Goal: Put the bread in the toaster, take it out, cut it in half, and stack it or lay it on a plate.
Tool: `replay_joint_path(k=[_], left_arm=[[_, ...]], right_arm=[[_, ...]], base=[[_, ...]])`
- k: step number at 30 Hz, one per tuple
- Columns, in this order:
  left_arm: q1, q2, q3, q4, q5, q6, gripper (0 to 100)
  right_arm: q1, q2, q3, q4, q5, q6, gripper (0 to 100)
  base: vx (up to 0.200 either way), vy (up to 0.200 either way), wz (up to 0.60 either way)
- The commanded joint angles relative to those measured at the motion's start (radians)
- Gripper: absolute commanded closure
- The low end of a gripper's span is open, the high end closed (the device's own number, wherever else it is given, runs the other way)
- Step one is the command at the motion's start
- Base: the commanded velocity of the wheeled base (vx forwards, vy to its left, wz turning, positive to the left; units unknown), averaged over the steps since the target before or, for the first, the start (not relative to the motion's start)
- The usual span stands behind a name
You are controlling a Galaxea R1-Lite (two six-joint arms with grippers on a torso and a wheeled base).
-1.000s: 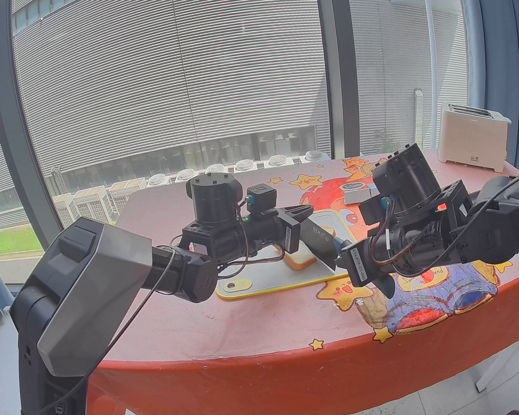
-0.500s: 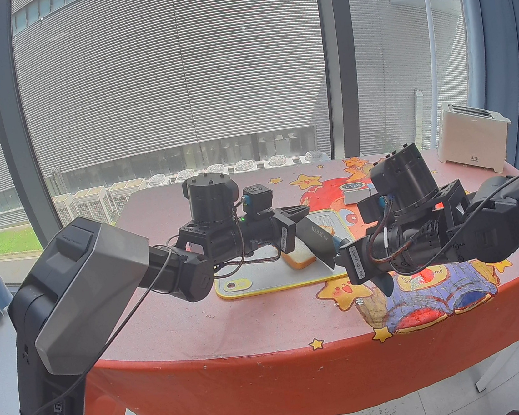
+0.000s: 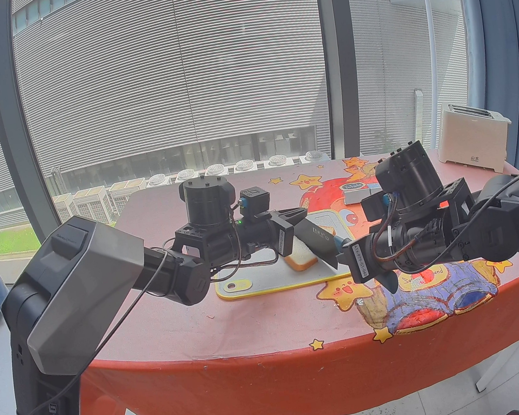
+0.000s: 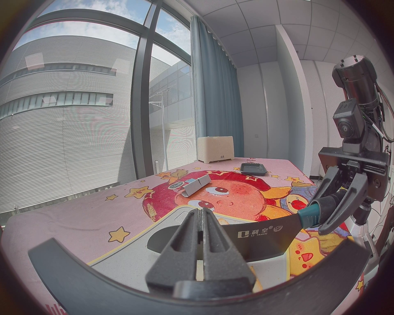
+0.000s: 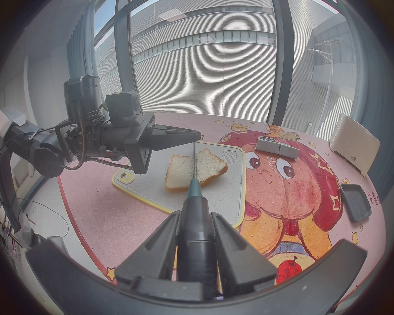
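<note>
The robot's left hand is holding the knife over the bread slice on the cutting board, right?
Not the left: the right hand holds the knife over the bread slice on the cutting board, as the right wrist view shows.

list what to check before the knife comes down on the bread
1. Grip on the knife: ok, the right gripper is shut on its handle.
2. Blade lined up on the bread: ok, it crosses the slice roughly midway.
3. Slice lying flat on the cutting board: ok.
4. Is the left gripper clear of the blade: cannot tell, its shut tips hover close beside it.
5. Is the plate ready for the halves: ok, nothing on it.
</note>
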Motion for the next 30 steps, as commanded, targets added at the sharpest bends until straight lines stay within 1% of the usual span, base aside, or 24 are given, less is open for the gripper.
replay_joint_path(k=[1, 8, 15, 16, 23, 30], left_arm=[[0.009, 0.012, -0.006, 0.007, 0.003, -0.001, 100], [0.009, 0.010, 0.010, 0.005, 0.003, 0.001, 100], [-0.004, -0.023, 0.060, 0.004, 0.002, 0.010, 100], [-0.004, -0.023, 0.062, 0.005, 0.002, 0.014, 100], [0.006, -0.025, 0.050, 0.005, 0.002, 0.013, 100], [0.008, -0.042, 0.062, 0.005, 0.002, 0.013, 100]], right_arm=[[0.003, 0.001, -0.006, -0.001, 0.000, 0.002, 100], [0.009, 0.001, 0.005, -0.034, -0.003, 0.001, 100], [0.003, -0.022, 0.017, -0.024, -0.003, -0.001, 100], [0.003, -0.021, 0.020, -0.028, -0.003, -0.003, 100], [0.008, 0.012, 0.017, -0.043, -0.003, 0.001, 100], [0.014, 0.001, 0.023, -0.041, -0.003, 0.001, 100]], base=[[0.000, 0.000, 0.00], [0.000, 0.000, 0.00], [0.000, 0.000, 0.00], [0.000, 0.000, 0.00], [0.000, 0.000, 0.00], [0.000, 0.000, 0.00]])
